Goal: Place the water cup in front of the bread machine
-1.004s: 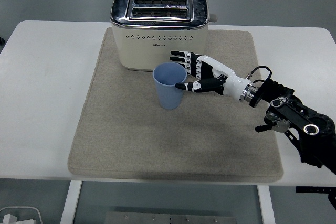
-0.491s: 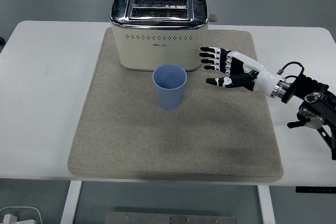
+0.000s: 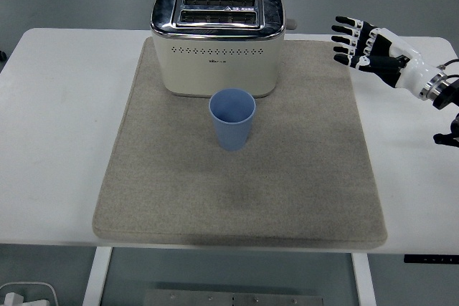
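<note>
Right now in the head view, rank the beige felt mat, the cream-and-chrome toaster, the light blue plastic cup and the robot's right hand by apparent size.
1. Beige felt mat
2. Cream-and-chrome toaster
3. Right hand
4. Light blue plastic cup

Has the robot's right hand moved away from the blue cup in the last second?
Yes. The right hand has pulled back right and up, past the mat's edge, leaving the blue cup standing.

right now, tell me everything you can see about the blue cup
The blue cup is a plain, light blue tumbler that looks like plastic, with no handle and a slight taper toward its base. It stands upright with its mouth open, and looks empty. It sits on the beige mat, just in front of the cream toaster, close to it, though contact cannot be judged. Only the mat touches it; the right hand is well off to the right, fingers spread.
</note>
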Motion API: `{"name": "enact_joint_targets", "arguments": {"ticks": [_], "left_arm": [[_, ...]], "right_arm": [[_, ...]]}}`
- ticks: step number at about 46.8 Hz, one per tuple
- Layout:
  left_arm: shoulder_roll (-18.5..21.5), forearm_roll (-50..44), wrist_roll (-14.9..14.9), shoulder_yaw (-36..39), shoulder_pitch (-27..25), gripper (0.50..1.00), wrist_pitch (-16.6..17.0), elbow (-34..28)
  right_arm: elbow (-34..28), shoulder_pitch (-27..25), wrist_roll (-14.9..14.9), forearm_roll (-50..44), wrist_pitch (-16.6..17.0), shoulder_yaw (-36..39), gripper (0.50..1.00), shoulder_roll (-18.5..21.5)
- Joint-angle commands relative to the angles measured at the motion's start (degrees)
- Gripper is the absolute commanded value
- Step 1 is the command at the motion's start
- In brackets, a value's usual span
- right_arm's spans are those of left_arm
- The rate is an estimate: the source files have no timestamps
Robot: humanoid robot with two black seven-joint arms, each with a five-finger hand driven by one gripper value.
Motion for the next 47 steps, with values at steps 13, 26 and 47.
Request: {"name": "enact_joint_targets", "arguments": {"ticks": [13,26,47], "left_arm": [[0.0,-0.01,0.0,0.0,0.05,1.0,0.0,0.0],[0.0,-0.01,0.0,0.0,-0.04,1.0,0.0,0.0],[0.0,-0.01,0.0,0.0,0.05,1.0,0.0,0.0]], "right_arm": [[-7.12,5.58,-6.81,7.74,-5.11,0.17,0.928,9.98],[-8.35,7.52,-9.98,13.9,-8.1,0.25,0.928,10.25],[-9.23,7.43,-13.23,25.68,-15.4,0.25,0.928,11.39]]}}
